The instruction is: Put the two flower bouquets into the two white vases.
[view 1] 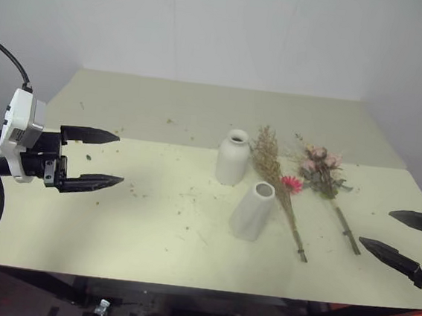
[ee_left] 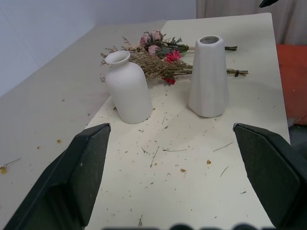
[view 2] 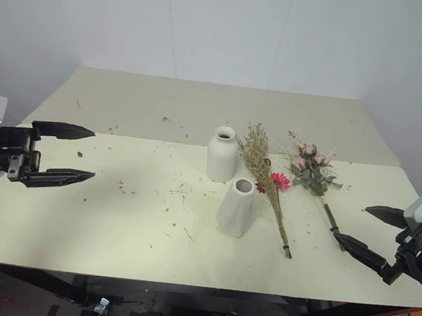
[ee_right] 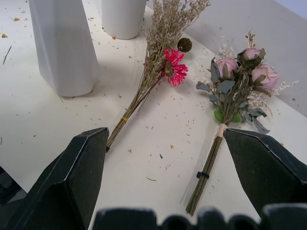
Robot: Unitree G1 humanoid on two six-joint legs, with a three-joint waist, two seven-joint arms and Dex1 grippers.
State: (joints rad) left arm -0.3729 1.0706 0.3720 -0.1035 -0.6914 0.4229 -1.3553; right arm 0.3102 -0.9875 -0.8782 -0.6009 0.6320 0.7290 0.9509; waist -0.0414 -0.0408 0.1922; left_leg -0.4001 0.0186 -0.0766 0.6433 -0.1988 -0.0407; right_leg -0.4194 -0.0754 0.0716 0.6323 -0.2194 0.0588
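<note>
White vases, bottle-shaped point(view 1: 232, 157) and tapered point(view 1: 254, 211), are being shown upright mid-table with both bouquets, dried point(view 1: 279, 187) and rose point(view 1: 327, 182), lying at three o'clock, while the left gripper point(ee_left: 168, 177) and right gripper point(ee_right: 165, 179) are being held wide apart, empty.

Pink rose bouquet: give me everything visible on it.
The pink rose bouquet lies flat on the table, untouched. It has three pink roses, grey-green leaves and pale feathery sprigs. Its thin green stems are bound with pale cord near the heads and a dark tie lower down. It lies apart from the dried bouquet, on the side away from the vases.
</note>
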